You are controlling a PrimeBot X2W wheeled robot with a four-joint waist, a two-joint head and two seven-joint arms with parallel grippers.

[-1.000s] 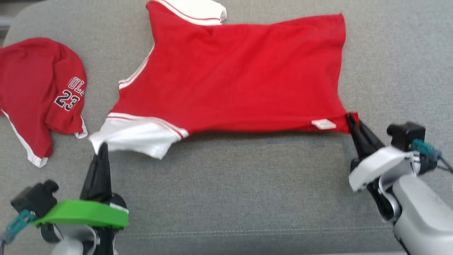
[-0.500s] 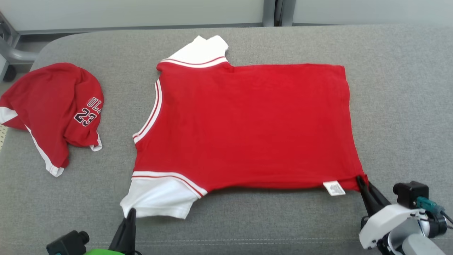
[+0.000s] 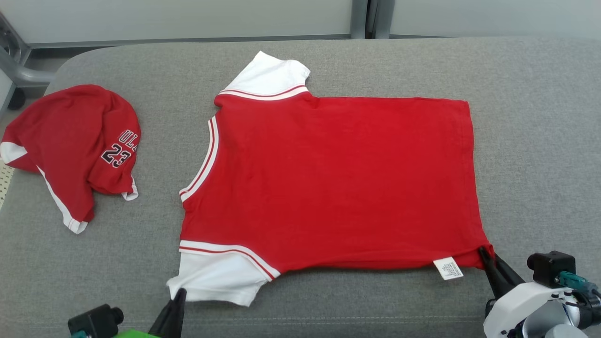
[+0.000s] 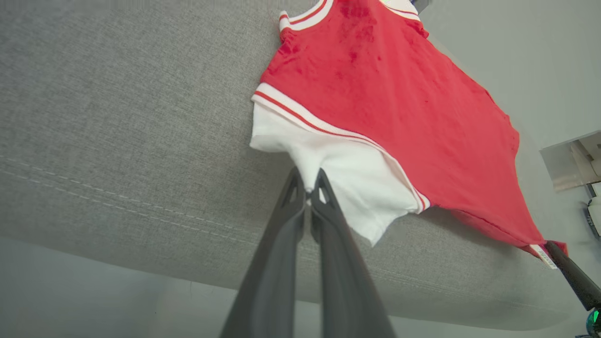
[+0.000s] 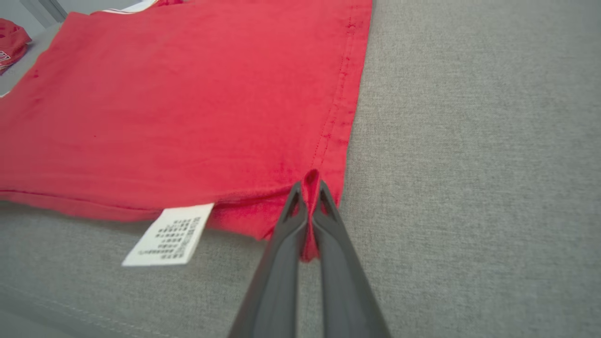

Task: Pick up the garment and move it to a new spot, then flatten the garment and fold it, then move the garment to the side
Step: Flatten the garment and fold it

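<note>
Grey cushion (image 3: 540, 117) under flat, red, white-sleeved garment (image 3: 338, 178)

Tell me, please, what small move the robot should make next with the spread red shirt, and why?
Probably open both claws. The red shirt already lies nearly flat on the grey cushion, while the left claw pinches its white sleeve and the right claw its hem corner; letting go would allow regripping for the fold.

crumpled red jersey (image 3: 70, 150): "23" under partial "UL" | white tag (image 3: 448, 268) on flat garment (image 3: 338, 178): print illegible
</note>
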